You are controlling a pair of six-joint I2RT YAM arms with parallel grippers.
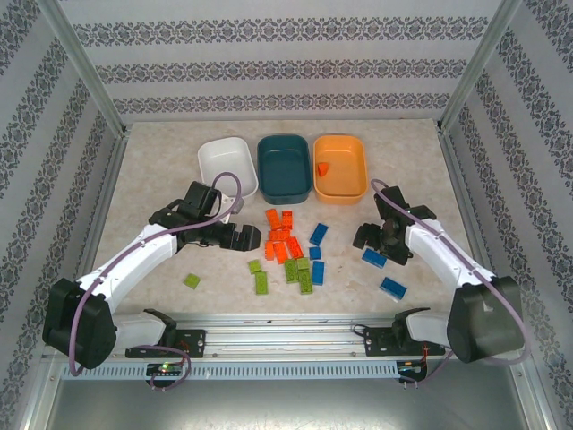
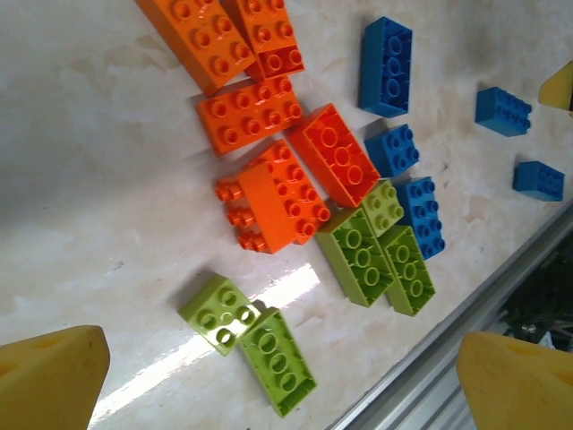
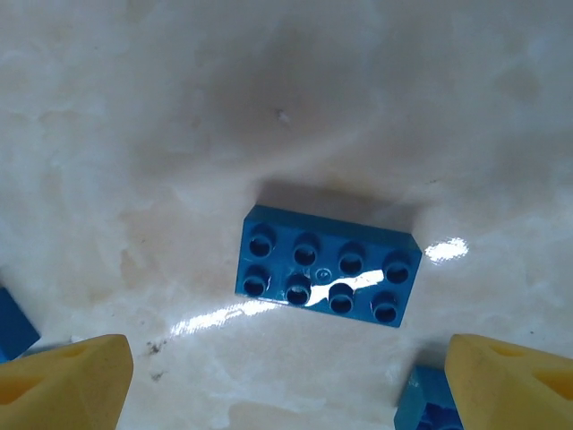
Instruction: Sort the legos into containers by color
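Claws wide above the bricks

My right claw (image 3: 286, 385) hangs spread over a blue lego (image 3: 327, 269) lying flat, studs up, on the table (image 3: 134, 107), fingers clear of it on both sides. My left claw (image 2: 286, 394) gapes just as wide, just beside the heap of orange legos (image 2: 269, 161) and green legos (image 2: 376, 255). Along the far side: white bowl (image 1: 224, 166), teal bowl (image 1: 285, 170), orange bowl (image 1: 349, 175) in a row, one orange brick (image 1: 321, 167) inside the last.
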